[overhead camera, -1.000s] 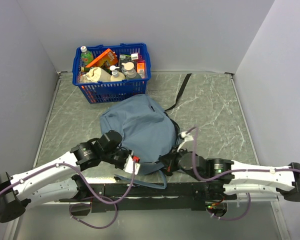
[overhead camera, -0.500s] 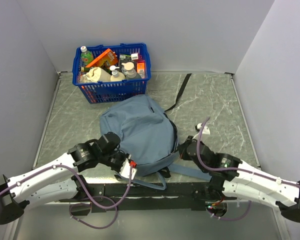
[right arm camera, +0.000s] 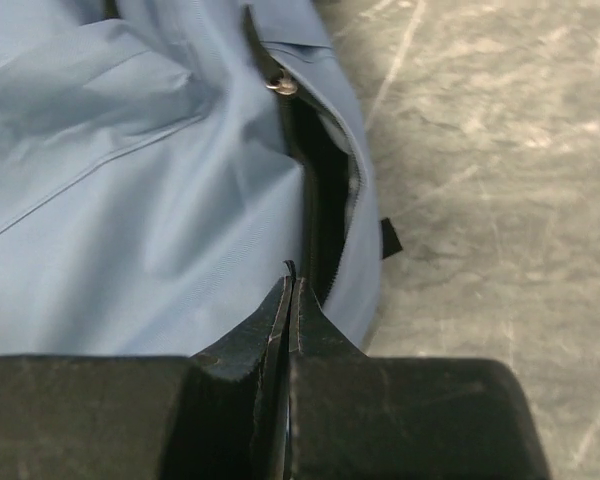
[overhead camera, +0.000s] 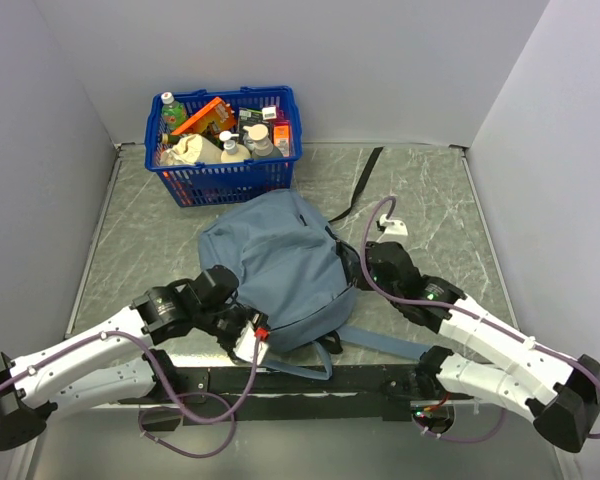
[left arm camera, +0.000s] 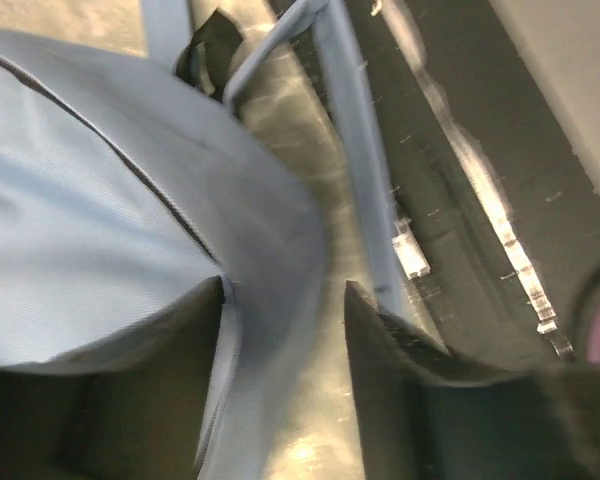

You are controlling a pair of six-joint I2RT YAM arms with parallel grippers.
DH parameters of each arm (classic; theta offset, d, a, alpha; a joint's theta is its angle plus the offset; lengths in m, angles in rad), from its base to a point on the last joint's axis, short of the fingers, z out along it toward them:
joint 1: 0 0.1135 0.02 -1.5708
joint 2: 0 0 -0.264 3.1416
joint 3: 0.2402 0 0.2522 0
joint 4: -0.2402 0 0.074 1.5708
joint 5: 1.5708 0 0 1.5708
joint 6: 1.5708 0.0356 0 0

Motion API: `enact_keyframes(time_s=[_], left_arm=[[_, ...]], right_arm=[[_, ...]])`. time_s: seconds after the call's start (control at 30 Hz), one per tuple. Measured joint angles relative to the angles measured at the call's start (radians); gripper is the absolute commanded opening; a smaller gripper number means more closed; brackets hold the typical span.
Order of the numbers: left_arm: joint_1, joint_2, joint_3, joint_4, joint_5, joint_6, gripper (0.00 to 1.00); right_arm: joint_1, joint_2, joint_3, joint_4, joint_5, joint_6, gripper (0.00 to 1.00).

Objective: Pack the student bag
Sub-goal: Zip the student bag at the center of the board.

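Left pincer [left arm camera: 285, 292] parted over student bag [overhead camera: 280, 262] edge — right pincer [right arm camera: 291, 278] pressed closed.

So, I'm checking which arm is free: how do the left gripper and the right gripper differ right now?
The left gripper has its fingers apart, with an edge of the student bag between them; the right gripper has its fingers pressed together, nothing visible between them. The left is at the bag's near left corner; the right is at its right side, tips by the open zip. Both sit low against the bag.
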Motion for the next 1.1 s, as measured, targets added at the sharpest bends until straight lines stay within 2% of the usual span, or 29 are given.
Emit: enact_keyframes(time_s=[0.17, 0.3, 0.5, 0.7, 0.8, 0.9, 0.93, 1.1], left_arm=[[-0.006, 0.008, 0.002, 0.051, 0.023, -0.169, 0.68], [-0.008, 0.08, 0.035, 0.246, 0.018, -0.434, 0.64], [-0.06, 0.243, 0.077, 0.513, -0.103, -0.755, 0.56], [-0.187, 0.401, 0.13, 0.637, -0.298, -0.891, 0.53], [-0.231, 0.46, 0.145, 0.693, -0.377, -0.911, 0.48], [-0.258, 0.502, 0.148, 0.73, -0.456, -0.907, 0.36], [-0.265, 0.514, 0.15, 0.737, -0.476, -0.904, 0.27], [-0.303, 0.558, 0.161, 0.748, -0.558, -0.846, 0.01]], right_arm=[[0.02, -0.072, -0.039, 0.038, -0.056, 0.006, 0.0], [0.088, -0.19, -0.097, 0.055, -0.067, 0.052, 0.0], [0.153, -0.209, -0.116, 0.062, -0.069, 0.095, 0.0], [0.167, -0.215, -0.116, 0.062, -0.056, 0.107, 0.0], [0.167, -0.232, -0.116, 0.059, -0.043, 0.108, 0.0], [0.167, -0.246, -0.116, 0.047, -0.036, 0.108, 0.0], [0.167, -0.251, -0.116, 0.043, -0.035, 0.11, 0.0], [0.167, -0.266, -0.117, 0.019, -0.033, 0.111, 0.0]])
